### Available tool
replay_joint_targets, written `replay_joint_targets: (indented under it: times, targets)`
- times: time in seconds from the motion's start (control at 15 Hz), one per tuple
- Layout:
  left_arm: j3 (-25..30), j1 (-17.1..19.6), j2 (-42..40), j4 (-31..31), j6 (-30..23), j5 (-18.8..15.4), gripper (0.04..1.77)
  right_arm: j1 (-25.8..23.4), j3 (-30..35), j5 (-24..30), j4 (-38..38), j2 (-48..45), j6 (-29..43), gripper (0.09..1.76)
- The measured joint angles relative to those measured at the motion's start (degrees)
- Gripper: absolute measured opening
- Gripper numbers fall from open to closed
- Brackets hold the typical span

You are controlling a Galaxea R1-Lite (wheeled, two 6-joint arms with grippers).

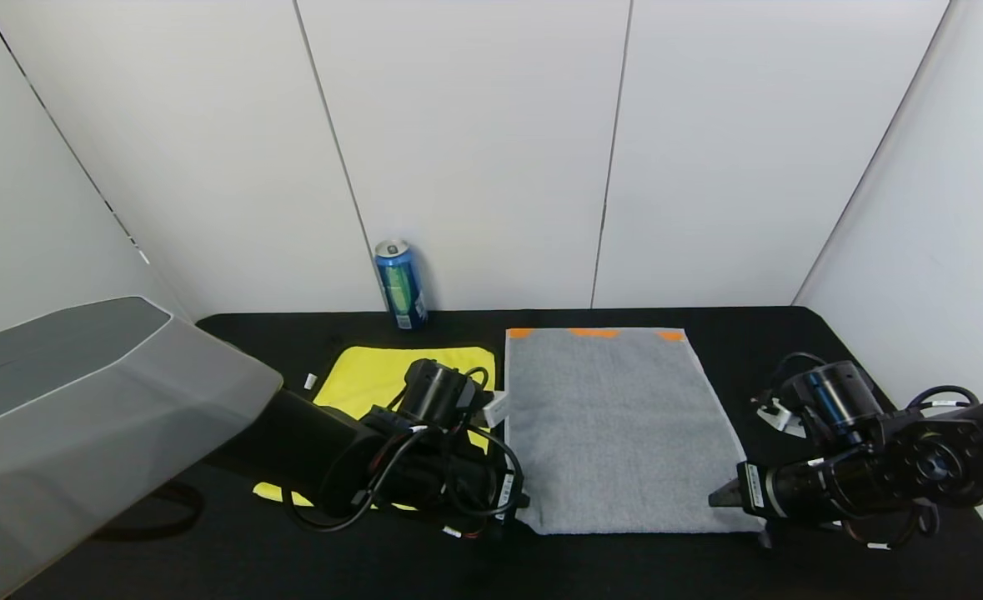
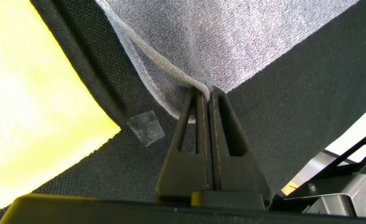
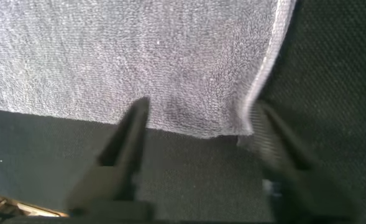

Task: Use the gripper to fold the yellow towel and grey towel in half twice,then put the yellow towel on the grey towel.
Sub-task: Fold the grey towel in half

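The grey towel (image 1: 616, 425) lies flat in the middle of the black table, its orange patches at the far end. My left gripper (image 1: 524, 502) is at its near left corner. In the left wrist view that gripper (image 2: 205, 93) is shut, pinching the pale edge of the grey towel (image 2: 232, 37). My right gripper (image 1: 720, 498) is at the near right corner. In the right wrist view it (image 3: 200, 106) is open, its fingers standing either side of the grey towel's (image 3: 139, 56) corner. The yellow towel (image 1: 374, 375) lies flat to the left, partly hidden by my left arm.
A blue drink can (image 1: 401, 283) stands at the back by the white wall. A small white scrap (image 1: 310, 381) lies beside the yellow towel. A square of clear tape (image 2: 146, 128) is stuck to the table (image 1: 791, 333). A grey housing (image 1: 82, 417) fills the near left.
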Motion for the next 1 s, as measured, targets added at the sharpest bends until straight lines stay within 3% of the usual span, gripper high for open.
replay_joint_targets:
  times: [0.2, 0.27, 0.33, 1.0]
  targets:
    - [0.0, 0.0, 0.0, 0.0, 0.0, 0.0, 0.1, 0.1, 0.0, 0.0, 0.0, 0.0, 0.0, 0.76]
    - [0.0, 0.0, 0.0, 0.0, 0.0, 0.0, 0.1, 0.1, 0.0, 0.0, 0.0, 0.0, 0.0, 0.32]
    - [0.0, 0.0, 0.0, 0.0, 0.0, 0.0, 0.1, 0.1, 0.1, 0.0, 0.0, 0.0, 0.0, 0.13]
    - [0.1, 0.2, -0.4, 0.0, -0.3, 0.0, 0.1, -0.7, 0.4, 0.3, 0.2, -1.4, 0.3, 0.12]
